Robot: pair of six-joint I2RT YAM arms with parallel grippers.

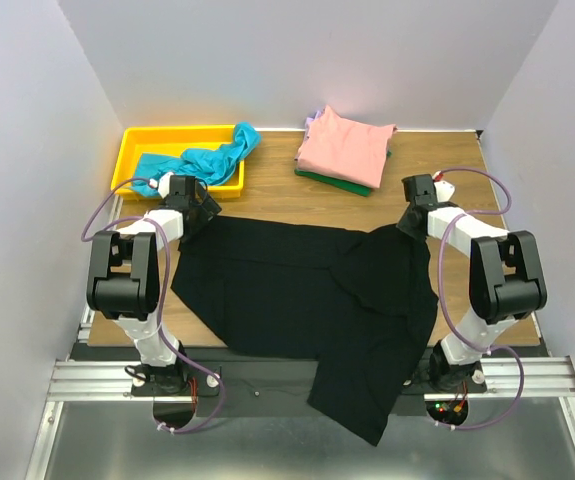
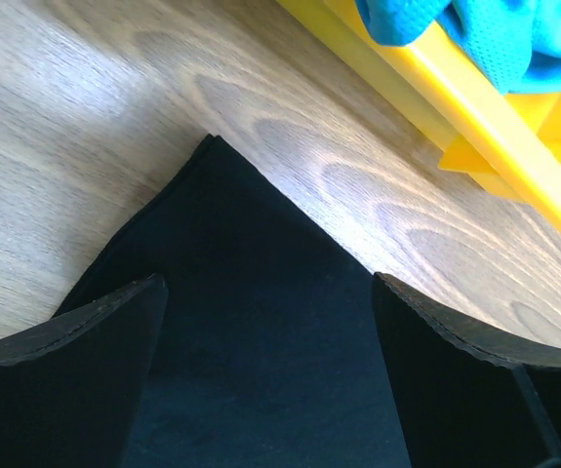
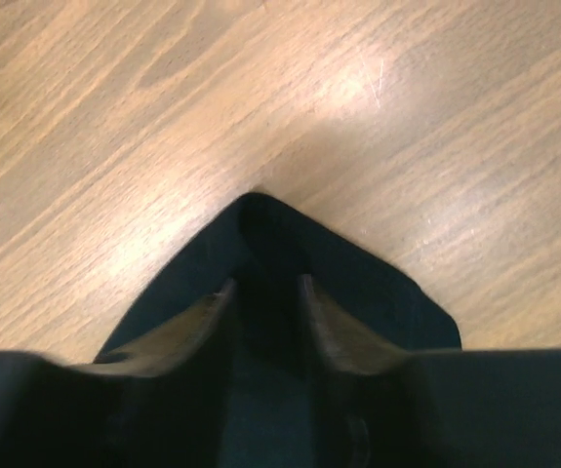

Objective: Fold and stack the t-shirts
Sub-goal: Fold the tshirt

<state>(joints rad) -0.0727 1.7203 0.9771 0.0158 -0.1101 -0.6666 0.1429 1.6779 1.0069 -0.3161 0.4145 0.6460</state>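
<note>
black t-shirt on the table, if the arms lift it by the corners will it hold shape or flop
Probably floppy: the large black cloth t-shirt droops over the near edge of the wooden table. It likely bunches where pinched; its corner peaks up in the right gripper. Lifted by one corner, the rest would probably hang and drag.

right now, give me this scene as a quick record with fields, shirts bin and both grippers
black t-shirt: spread across the table, near part hanging over the near edge
stack: pink t-shirt on top, green t-shirt under it, lavender t-shirt peeking out at the far side
teal t-shirt: unfolded, in the yellow bin, draped over its rim
left gripper: open, over the black t-shirt's far left corner
right gripper: closing on the black t-shirt's far right corner
</note>
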